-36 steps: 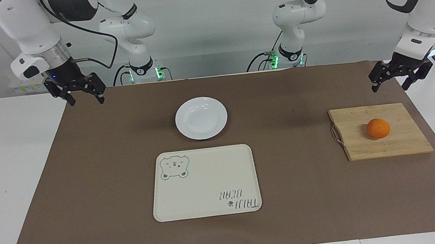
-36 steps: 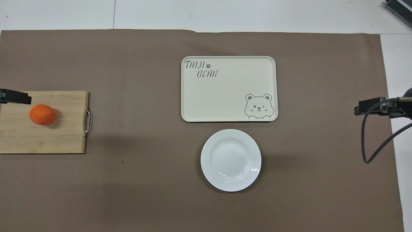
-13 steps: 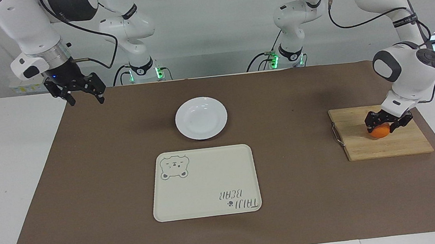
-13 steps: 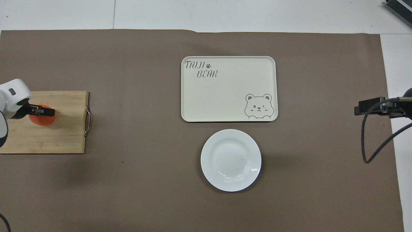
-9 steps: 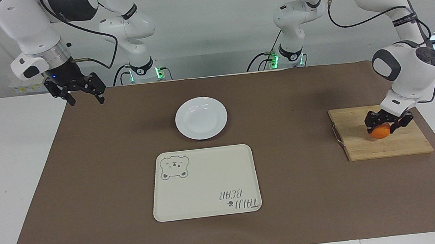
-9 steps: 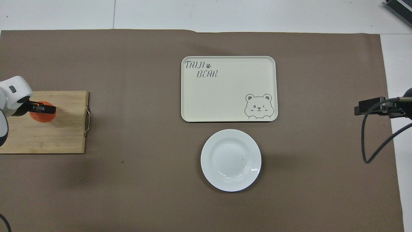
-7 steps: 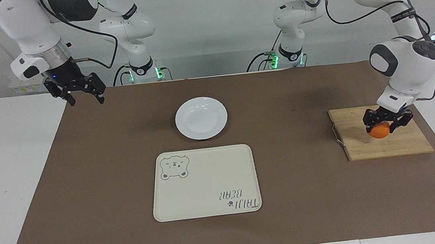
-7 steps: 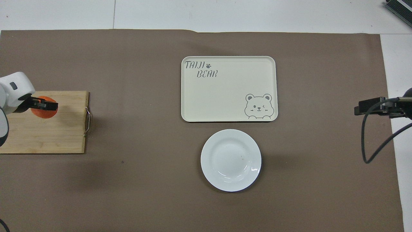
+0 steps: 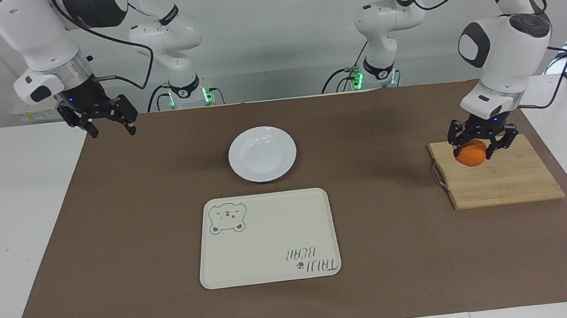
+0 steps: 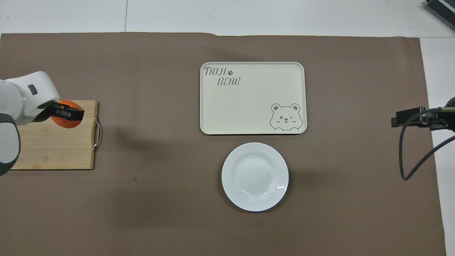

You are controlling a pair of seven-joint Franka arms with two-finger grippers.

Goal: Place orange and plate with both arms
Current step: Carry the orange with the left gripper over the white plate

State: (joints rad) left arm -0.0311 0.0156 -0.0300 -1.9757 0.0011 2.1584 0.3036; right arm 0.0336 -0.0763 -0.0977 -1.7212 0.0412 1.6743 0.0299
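Observation:
My left gripper [image 9: 478,151] is shut on the orange [image 9: 470,155] and holds it up in the air over the wooden cutting board [image 9: 507,180]. In the overhead view the orange [image 10: 67,118] shows partly under the left gripper [image 10: 68,114]. The white plate [image 9: 262,154] lies empty on the brown mat, nearer to the robots than the tray; it also shows in the overhead view [image 10: 255,176]. My right gripper [image 9: 105,123] is open and waits in the air over the mat's side edge at the right arm's end, far from the plate.
A cream rectangular tray [image 9: 267,237] with a bear drawing lies beside the plate, farther from the robots. The cutting board has a metal handle [image 9: 439,177] on its edge toward the tray. A brown mat [image 9: 171,297] covers the table.
My left arm came down on the orange, shut on it, and has lifted it off the board, carrying it toward the board's handle edge. The right arm has not moved.

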